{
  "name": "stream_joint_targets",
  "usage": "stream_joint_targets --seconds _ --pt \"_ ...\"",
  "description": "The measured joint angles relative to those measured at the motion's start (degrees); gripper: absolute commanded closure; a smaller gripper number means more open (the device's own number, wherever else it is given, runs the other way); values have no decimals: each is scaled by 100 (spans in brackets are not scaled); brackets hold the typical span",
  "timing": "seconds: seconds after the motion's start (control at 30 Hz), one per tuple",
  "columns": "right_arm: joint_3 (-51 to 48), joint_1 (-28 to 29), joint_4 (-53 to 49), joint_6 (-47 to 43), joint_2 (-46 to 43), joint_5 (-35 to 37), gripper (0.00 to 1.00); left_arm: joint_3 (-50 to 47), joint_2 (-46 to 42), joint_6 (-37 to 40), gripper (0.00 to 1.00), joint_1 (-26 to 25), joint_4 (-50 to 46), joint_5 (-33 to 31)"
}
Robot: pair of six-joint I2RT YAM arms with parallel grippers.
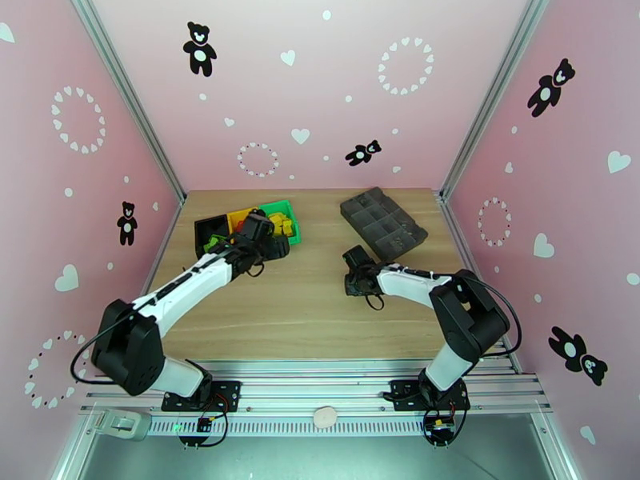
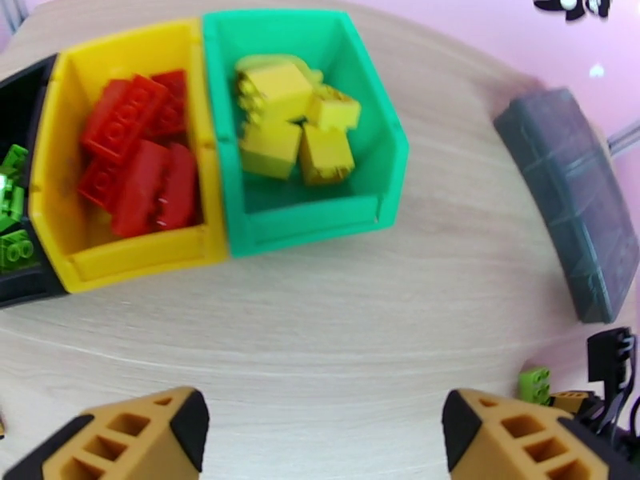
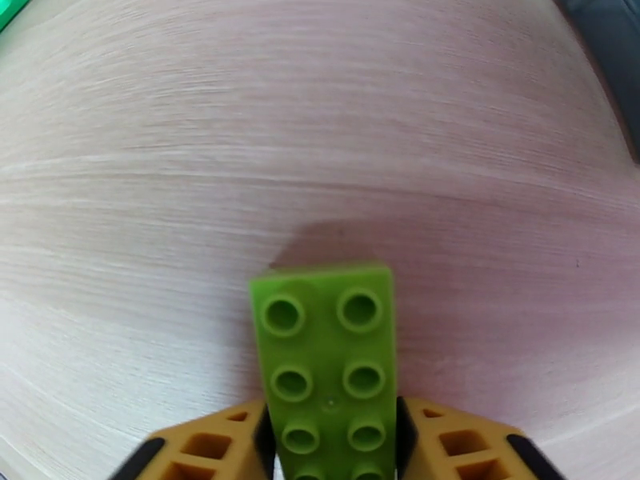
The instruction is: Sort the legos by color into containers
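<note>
My right gripper is shut on a bright green lego with its studs up, low over the bare wood; from above, the right gripper sits mid-table. In the left wrist view the same green lego shows at the far right. The three containers stand in a row at the back left. The black one holds green legos, the yellow one holds red legos, and the green one holds yellow legos. My left gripper hangs open and empty in front of the bins.
A dark grey divided tray lies at the back right, close behind my right gripper. Pink walls with metal corner posts close in the table on three sides. Bare wood stretches between the bins and the tray.
</note>
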Motion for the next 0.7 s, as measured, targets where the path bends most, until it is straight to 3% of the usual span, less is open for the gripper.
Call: stream_joint_targets --seconds 0.2,0.4,0.7 --pt "389 87 -9 2 114 -162 74 -197 -466 -166 9 811 -4 256" --pt "1290 540 -7 -2 470 -457 78 -286 -699 -356 2 1663 -2 466" --pt "3062 1163 22 26 1585 -1235 80 -509 -702 -691 2 2758 74 885"
